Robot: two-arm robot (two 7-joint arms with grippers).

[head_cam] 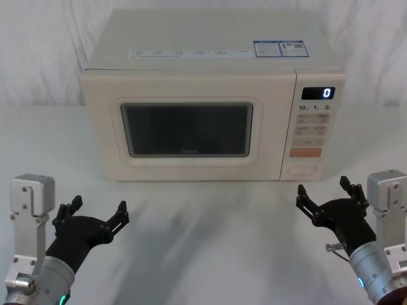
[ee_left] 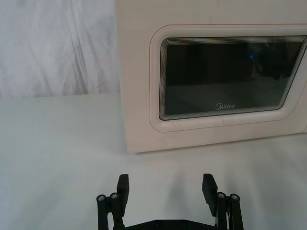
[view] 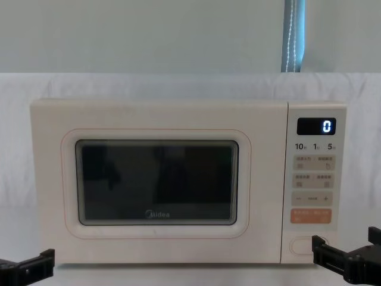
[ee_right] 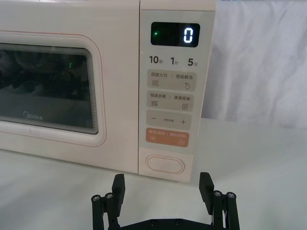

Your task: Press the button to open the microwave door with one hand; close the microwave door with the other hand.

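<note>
The cream microwave stands at the back of the white table with its microwave door (head_cam: pixel 186 130) (ee_left: pixel 225 81) (ee_right: pixel 53 91) (view: pixel 158 182) shut flush. The wide cream button (head_cam: pixel 303 169) (ee_right: pixel 165 164) (view: pixel 302 245) sits at the bottom of the control panel, under an orange key. My right gripper (head_cam: pixel 325 190) (ee_right: pixel 162 185) hovers open in front of and slightly below the button, not touching it. My left gripper (head_cam: pixel 98 210) (ee_left: pixel 166 186) is open at the near left, short of the door's lower left corner, holding nothing.
The display (head_cam: pixel 318 93) reads 0. A white cloth backdrop (head_cam: pixel 38 51) hangs behind the microwave. Bare white table (head_cam: pixel 210 241) lies between the two arms and in front of the microwave.
</note>
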